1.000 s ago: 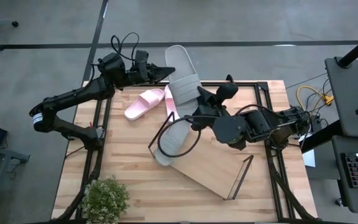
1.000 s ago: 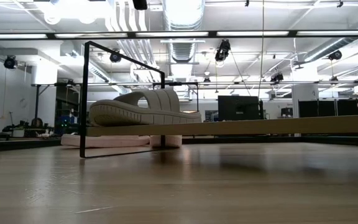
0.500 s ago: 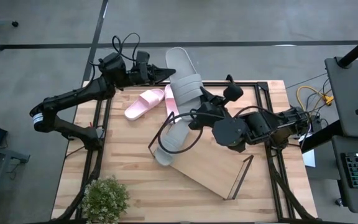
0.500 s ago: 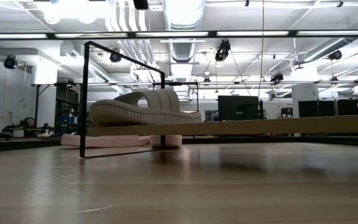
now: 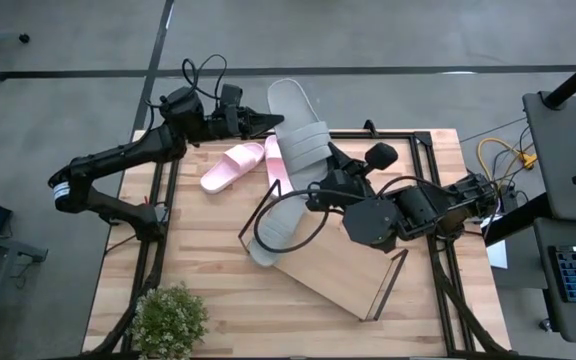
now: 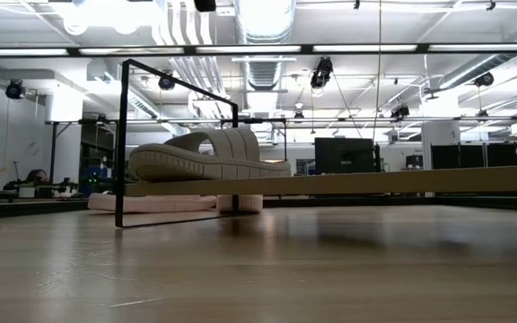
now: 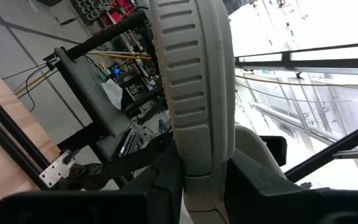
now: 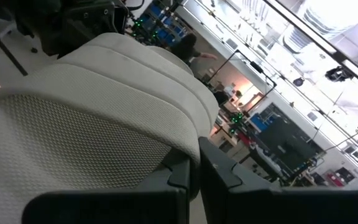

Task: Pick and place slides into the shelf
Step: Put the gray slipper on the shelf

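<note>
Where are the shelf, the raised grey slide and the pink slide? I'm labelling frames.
shelf (image 5: 343, 272): high view, bare board.
raised grey slide (image 5: 306, 140): high view, ribbed strap.
pink slide (image 5: 230, 166): high view, strap.

You have one grey slide (image 5: 298, 130) up in the air at the far edge of the table, held at both ends. The other grey slide (image 5: 280, 222) lies flat on the near end of the wood shelf (image 5: 343, 275). Two pink slides (image 5: 230, 167) lie on the table, just beside the shelf.
</note>
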You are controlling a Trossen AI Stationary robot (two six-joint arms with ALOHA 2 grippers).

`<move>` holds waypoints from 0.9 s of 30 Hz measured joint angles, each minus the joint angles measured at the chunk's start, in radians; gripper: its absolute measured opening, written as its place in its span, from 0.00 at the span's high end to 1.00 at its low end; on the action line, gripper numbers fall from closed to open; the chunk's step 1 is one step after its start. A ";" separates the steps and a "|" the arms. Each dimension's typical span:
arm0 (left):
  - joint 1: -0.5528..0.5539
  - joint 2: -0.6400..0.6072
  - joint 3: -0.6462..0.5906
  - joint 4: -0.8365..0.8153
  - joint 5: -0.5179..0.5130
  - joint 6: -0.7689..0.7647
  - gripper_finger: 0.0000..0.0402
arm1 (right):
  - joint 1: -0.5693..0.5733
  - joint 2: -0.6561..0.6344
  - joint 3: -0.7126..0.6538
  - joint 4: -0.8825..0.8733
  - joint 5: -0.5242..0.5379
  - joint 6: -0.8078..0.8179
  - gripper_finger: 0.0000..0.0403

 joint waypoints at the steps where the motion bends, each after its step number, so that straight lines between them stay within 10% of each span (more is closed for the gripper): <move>1: 0.001 0.000 0.000 0.000 0.000 0.000 0.84 | 0.000 0.000 0.000 -0.002 0.000 0.001 0.98; 9: 0.007 0.008 0.000 0.027 0.051 0.000 0.80 | -0.005 0.000 0.000 -0.010 -0.031 0.018 0.98; 27: 0.062 0.012 0.000 0.031 0.055 0.019 0.32 | -0.010 -0.019 0.000 -0.008 0.040 -0.021 0.98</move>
